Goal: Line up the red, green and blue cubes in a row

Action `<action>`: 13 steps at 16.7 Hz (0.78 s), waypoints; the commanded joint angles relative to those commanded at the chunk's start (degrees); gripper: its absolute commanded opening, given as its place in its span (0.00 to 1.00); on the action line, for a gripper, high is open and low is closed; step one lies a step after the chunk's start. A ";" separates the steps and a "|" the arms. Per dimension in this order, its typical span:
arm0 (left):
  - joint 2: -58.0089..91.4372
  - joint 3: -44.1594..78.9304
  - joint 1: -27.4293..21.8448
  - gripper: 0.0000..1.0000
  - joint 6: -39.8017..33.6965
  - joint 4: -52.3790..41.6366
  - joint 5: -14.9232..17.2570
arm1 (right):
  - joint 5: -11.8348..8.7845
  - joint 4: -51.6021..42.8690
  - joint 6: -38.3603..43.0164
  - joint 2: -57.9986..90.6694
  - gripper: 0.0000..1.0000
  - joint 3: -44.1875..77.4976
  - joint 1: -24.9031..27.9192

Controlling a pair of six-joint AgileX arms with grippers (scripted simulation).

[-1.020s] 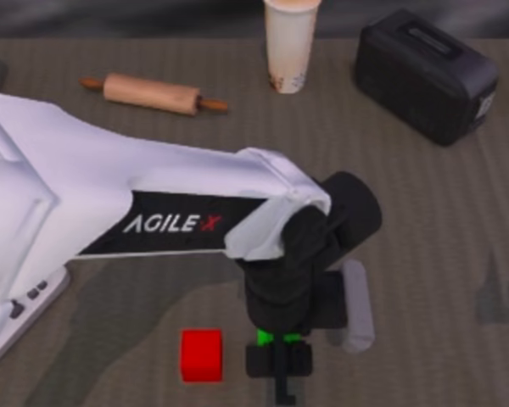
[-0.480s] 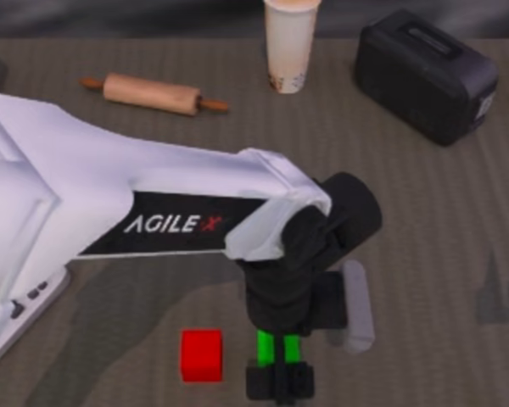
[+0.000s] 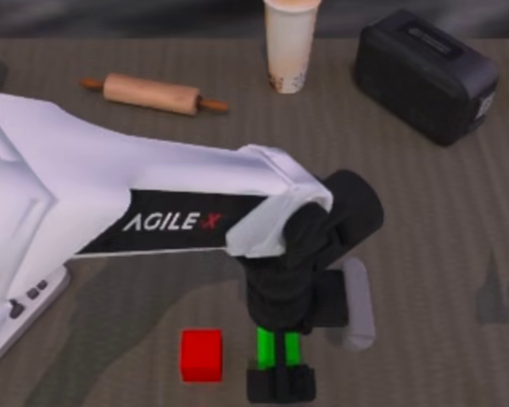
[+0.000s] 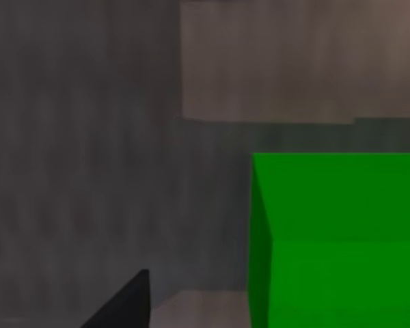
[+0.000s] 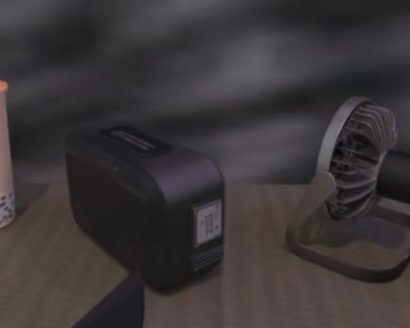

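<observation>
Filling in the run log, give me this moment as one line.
left pincer: open, over green cube | red cube: beside it, to the left | blue cube: not visible | right arm: out of view

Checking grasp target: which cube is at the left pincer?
The green cube, right under the left pincer. The red cube sits apart on the mat, to its left.

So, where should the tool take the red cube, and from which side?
From straight above, closing on two opposite side faces of the red cube: it sits flat on the table with its top free. Probably best the faces toward the top view's upper and lower edges, since the left tool, over the green cube, is close at its right.
</observation>
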 joint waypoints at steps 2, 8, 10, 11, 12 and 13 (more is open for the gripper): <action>-1.09 2.03 0.21 1.00 -0.03 -3.18 0.01 | 0.00 0.00 0.00 0.00 1.00 0.00 0.00; -5.21 8.12 1.04 1.00 -0.19 -13.46 -0.04 | 0.00 0.00 0.00 0.00 1.00 0.00 0.00; -5.26 8.17 1.06 1.00 -0.20 -13.53 -0.04 | 0.00 0.00 0.00 0.00 1.00 0.00 0.00; -5.26 8.17 1.06 1.00 -0.20 -13.53 -0.04 | 0.00 0.00 0.00 0.00 1.00 0.00 0.00; -5.04 8.03 0.74 1.00 -0.19 -13.38 -0.03 | 0.00 0.00 0.00 0.00 1.00 0.00 0.00; -4.91 8.17 0.83 1.00 -0.15 -13.44 -0.03 | 0.00 0.00 0.00 0.00 1.00 0.00 0.00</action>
